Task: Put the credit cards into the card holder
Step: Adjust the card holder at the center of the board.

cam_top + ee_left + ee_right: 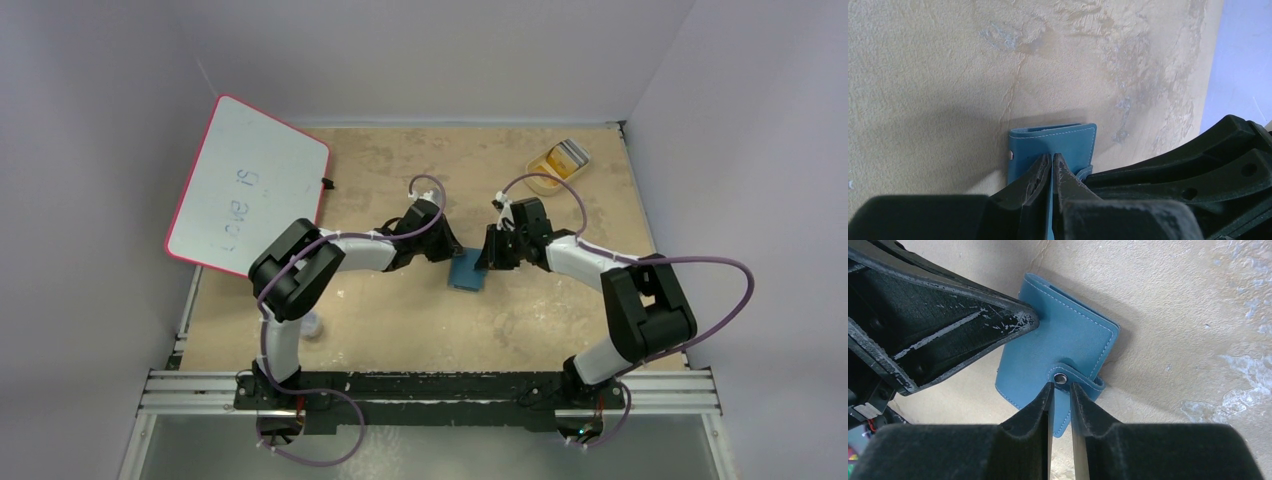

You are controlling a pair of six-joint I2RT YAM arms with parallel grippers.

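The blue card holder [467,271] [1058,140] [1068,335] lies closed on the table between both arms. My left gripper [447,250] [1052,157] is shut, its tips pressing on the cover near one edge. My right gripper [491,256] [1061,386] has its jaws a narrow gap apart, pinched on the holder's snap strap [1075,377] right beside the metal snap. The credit cards [566,152], orange and grey, lie in a tray at the back right, far from both grippers.
The beige oval tray [537,182] sits near the back right corner. A pink-rimmed whiteboard [250,190] overhangs the table's left edge. A small pale object [312,326] lies by the left arm. Grey walls close in the back and sides.
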